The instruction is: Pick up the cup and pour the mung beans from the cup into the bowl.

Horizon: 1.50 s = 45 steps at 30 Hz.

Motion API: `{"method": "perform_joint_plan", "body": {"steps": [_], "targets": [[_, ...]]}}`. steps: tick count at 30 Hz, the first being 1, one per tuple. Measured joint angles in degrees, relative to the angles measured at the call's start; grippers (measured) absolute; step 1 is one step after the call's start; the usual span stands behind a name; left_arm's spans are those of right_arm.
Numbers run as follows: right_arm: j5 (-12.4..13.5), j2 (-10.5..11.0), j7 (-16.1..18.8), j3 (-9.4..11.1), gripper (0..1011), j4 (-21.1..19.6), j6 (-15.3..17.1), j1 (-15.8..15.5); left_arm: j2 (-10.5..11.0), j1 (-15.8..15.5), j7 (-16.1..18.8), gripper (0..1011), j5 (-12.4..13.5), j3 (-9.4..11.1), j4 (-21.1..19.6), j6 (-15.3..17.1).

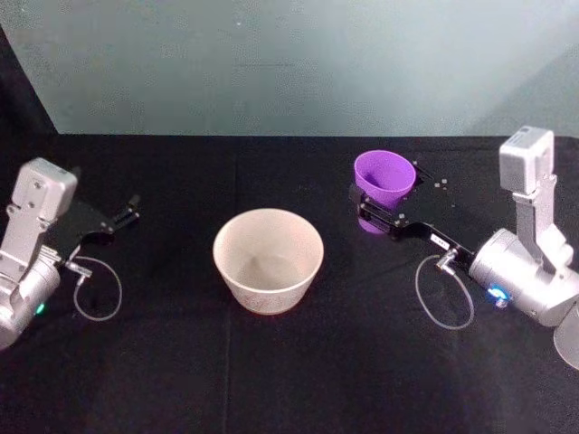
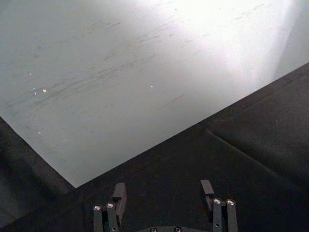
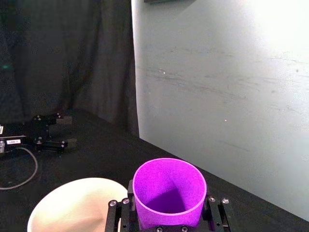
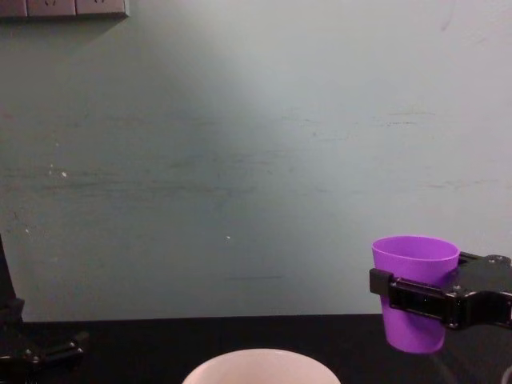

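Note:
The purple cup (image 1: 384, 176) stands upright at the right rear of the table, with my right gripper (image 1: 384, 197) shut on its sides. From the right wrist the cup (image 3: 169, 191) sits between the two black fingers (image 3: 118, 215), its inside partly in shadow, with no mung beans in sight. In the chest view the cup (image 4: 414, 288) is at the right, clamped by the gripper (image 4: 412, 298). I cannot tell whether its base touches the cloth. The pale bowl (image 1: 268, 287) stands at the table's middle, left of the cup, its rim (image 4: 260, 358) low in the chest view. My left gripper (image 1: 122, 217) is parked open at the far left.
Black cloth (image 1: 289, 380) covers the table, and a pale wall (image 1: 289, 63) rises right behind its back edge. Thin cable loops (image 1: 98, 289) (image 1: 443, 294) lie beside the left arm and the right arm. A translucent object (image 1: 570, 339) shows at the right edge.

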Motion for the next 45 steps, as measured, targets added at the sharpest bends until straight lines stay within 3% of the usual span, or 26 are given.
{"method": "perform_joint_plan", "body": {"steps": [45], "targets": [[0.0, 0.0, 0.0, 0.0, 731, 0.0, 0.0, 0.0, 0.0, 0.0, 0.0, 1000, 0.0, 0.0, 0.0, 0.0]]}}
